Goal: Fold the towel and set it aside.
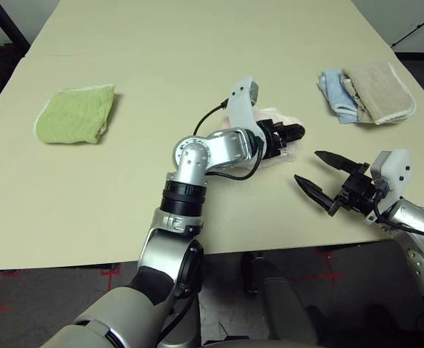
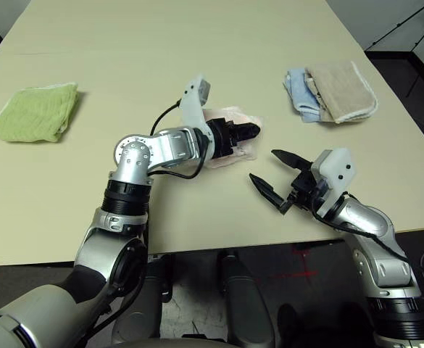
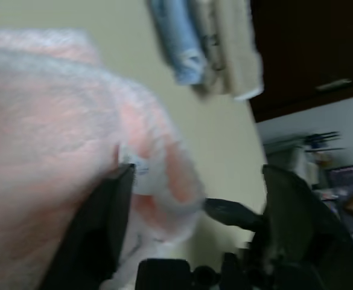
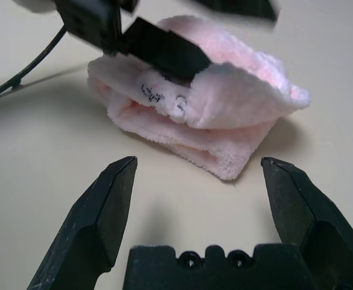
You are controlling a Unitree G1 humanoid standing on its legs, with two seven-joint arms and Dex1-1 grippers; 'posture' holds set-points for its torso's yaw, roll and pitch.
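1. Right wrist view: the towel (image 4: pixel 206 115) lies folded in layers on the table (image 4: pixel 37 157), just ahead of the wide-open right gripper (image 4: pixel 197 202).
2. The left gripper (image 1: pixel 293 133), fingers spread, sits over the towel's top layer.
3. Lift clear without snagging the fold, then slide the bundle aside.

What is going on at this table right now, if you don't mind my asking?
The robot is folding a pink towel, which lies bunched in layers near the middle of the table. The left gripper is over the towel with its jaws open, one finger lying on the top layer. The right gripper waits beside it above the table, jaws open and holding nothing. A green cloth lies off to the left; blue and beige cloths lie to the right.
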